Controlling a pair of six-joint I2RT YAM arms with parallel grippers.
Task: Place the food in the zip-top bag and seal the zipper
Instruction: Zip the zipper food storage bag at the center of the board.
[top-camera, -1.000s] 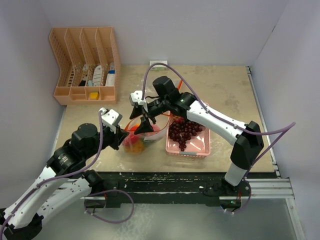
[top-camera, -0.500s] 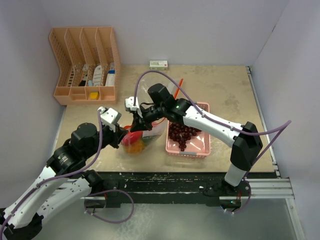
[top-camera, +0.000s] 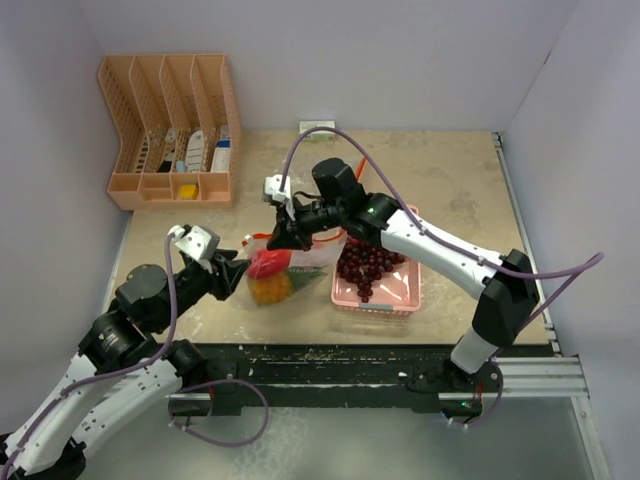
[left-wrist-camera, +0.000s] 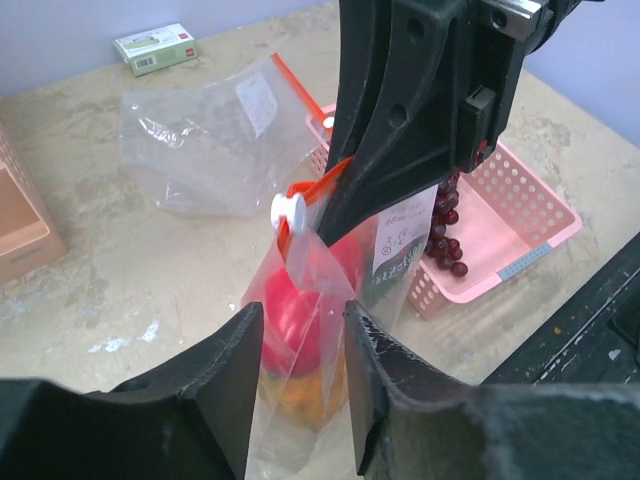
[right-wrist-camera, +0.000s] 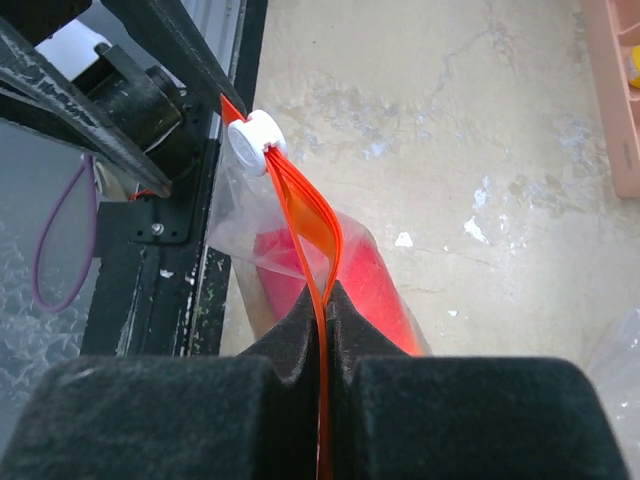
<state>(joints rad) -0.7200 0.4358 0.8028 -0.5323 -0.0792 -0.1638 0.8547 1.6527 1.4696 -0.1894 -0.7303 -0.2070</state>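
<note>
Right fingers (right-wrist-camera: 230, 410) pressed together, pinching orange zipper strip (right-wrist-camera: 312, 235) of clear plastic zip-top bag (left-wrist-camera: 310, 275). Left fingers (left-wrist-camera: 215, 400) spread, straddling bag. Red toy fruit (left-wrist-camera: 290, 325) inside; pink perforated tray (top-camera: 400, 292) at 3 o'clock.

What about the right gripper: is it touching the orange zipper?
Touching. The right wrist view shows the right gripper shut on the orange zipper.

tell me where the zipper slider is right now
In the left wrist view the white slider sits at the end of the orange zipper, just left of the right gripper pinching it, above the left gripper.
</note>
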